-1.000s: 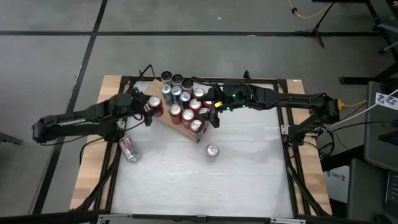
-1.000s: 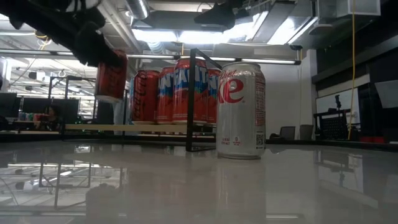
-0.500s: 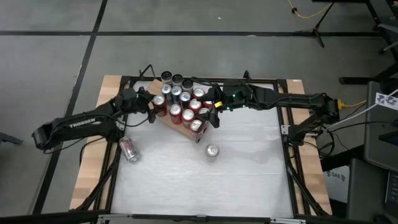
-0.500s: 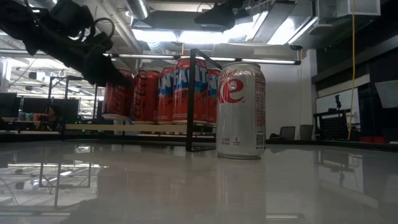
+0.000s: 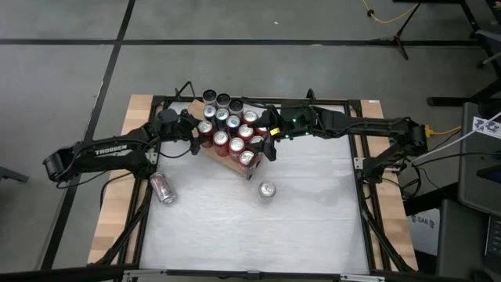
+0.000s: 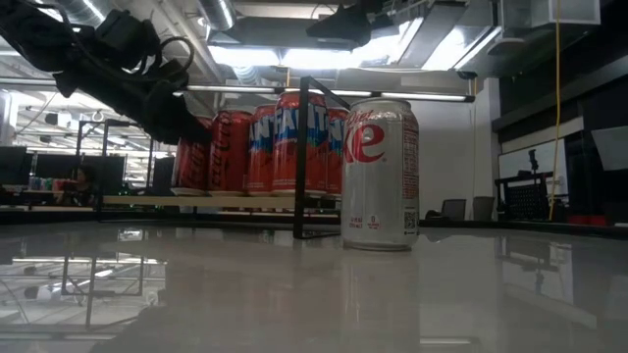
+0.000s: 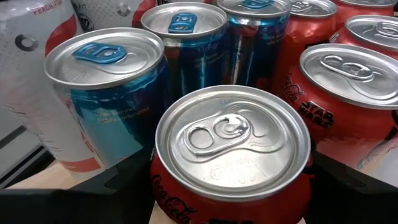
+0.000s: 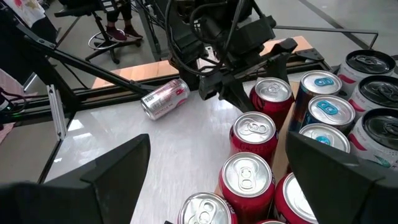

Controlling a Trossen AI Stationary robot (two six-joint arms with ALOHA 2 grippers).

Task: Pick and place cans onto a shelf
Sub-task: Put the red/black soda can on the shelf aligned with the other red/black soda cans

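Observation:
The shelf (image 5: 213, 155) is a light-brown board at the table's far middle, with a black frame post (image 6: 299, 157). Several red, blue-and-silver and slim silver cans (image 5: 233, 129) stand on it by their bases. My left gripper (image 5: 197, 130) is shut on a red can (image 7: 231, 144) at the left edge of that group. My right gripper (image 5: 268, 146) hangs open and empty above the group's right side; its wide-apart fingers show in the right wrist view (image 8: 224, 180). A silver can (image 5: 267, 190) stands on the table. Another can (image 5: 162, 188) lies on its side. My left gripper pinches the red can's side wall (image 7: 163, 182) just under the rim, one finger on each side. The fingers (image 6: 169, 110) come slanting down from the table's left. The can is upright, its base at the level of the shelf board (image 6: 147, 201), close against the blue-and-silver cans.
Black frame rails (image 5: 156, 102) run round the white tabletop, with wooden strips (image 5: 117, 196) at the sides. The silver can (image 6: 380, 175) stands near in the low view. The white surface (image 5: 313, 219) lies on the near and right sides.
My left gripper has carried the red can toward the table's right and down. The can was lifted clear beside the shelf; it now stands at board level against the other cans, still upright. My right gripper has kept still.

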